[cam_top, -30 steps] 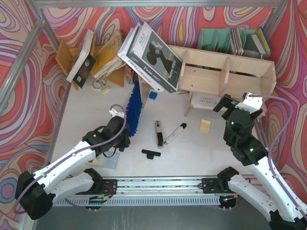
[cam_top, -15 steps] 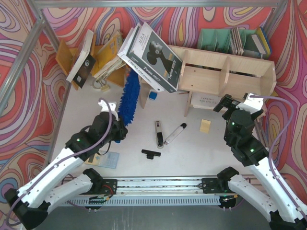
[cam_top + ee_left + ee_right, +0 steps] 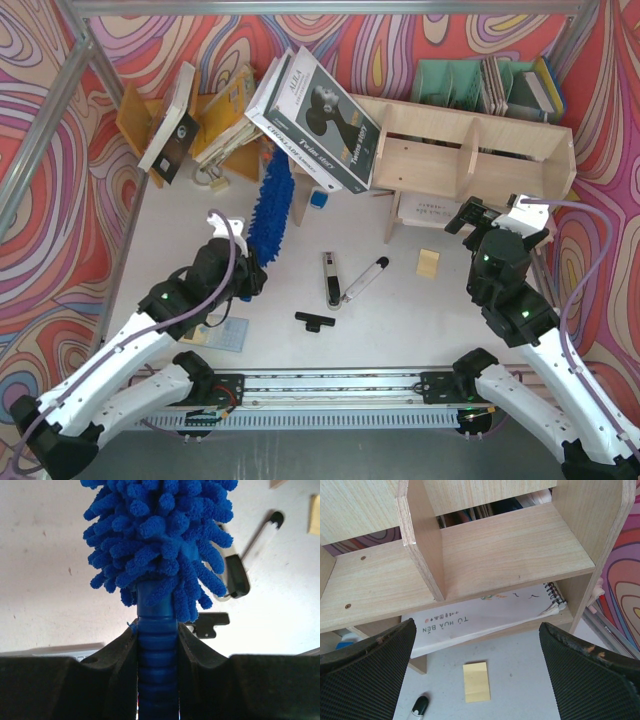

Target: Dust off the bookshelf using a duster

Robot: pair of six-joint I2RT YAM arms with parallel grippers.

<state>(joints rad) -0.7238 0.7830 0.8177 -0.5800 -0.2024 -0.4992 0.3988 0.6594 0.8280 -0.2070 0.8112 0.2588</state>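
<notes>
Left gripper: mine; clamped tight on the ribbed handle
Duster: light, soft, floppy head; stiff handle is the hold; head points at bookshelf, left end
Right gripper: wide open; empty

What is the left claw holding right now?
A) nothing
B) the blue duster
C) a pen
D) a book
B: the left wrist view shows the left gripper shut on the ribbed handle of the duster.
</notes>
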